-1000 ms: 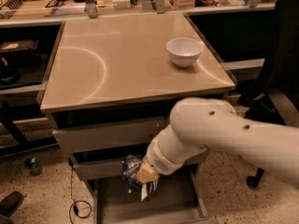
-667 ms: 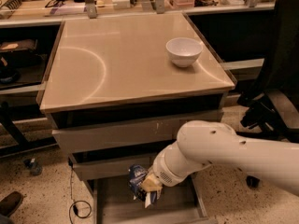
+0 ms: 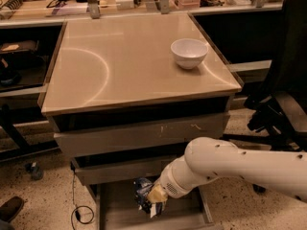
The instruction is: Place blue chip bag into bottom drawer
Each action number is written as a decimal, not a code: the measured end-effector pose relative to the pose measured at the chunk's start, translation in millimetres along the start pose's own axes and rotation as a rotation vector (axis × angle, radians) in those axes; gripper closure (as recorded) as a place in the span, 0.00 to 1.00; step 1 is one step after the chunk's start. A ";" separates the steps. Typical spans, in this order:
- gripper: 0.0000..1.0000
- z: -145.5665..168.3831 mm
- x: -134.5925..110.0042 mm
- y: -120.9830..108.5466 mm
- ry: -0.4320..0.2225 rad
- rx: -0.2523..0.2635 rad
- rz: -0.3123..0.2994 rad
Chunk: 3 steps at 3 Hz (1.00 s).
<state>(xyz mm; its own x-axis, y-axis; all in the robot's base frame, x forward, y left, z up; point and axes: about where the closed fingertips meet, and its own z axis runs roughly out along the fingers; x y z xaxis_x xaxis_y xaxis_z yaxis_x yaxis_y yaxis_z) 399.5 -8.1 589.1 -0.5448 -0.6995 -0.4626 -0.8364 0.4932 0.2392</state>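
Observation:
The blue chip bag is a small crinkly navy foil bag with white print. It hangs in my gripper, low over the open bottom drawer, a shallow grey-beige tray pulled out under the cabinet. The gripper is shut on the bag at the end of my white arm, which reaches in from the right. The bag sits over the middle of the drawer floor, close above it; I cannot tell whether it touches.
A white bowl stands on the beige cabinet top. The scuffed-front drawer and the middle drawer are above. A black office chair stands right. A cable lies on the floor at left.
My arm and gripper have moved down and slightly right, lowering the chip bag from in front of the middle drawer into the open bottom drawer.

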 end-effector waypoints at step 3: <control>1.00 78.7 75.6 -34.8 -0.037 -0.035 0.177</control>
<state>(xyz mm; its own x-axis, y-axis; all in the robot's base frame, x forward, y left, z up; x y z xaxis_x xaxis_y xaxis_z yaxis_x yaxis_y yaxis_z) 392.3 -37.5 478.6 -0.6813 -0.5840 -0.4414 -0.7299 0.5878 0.3490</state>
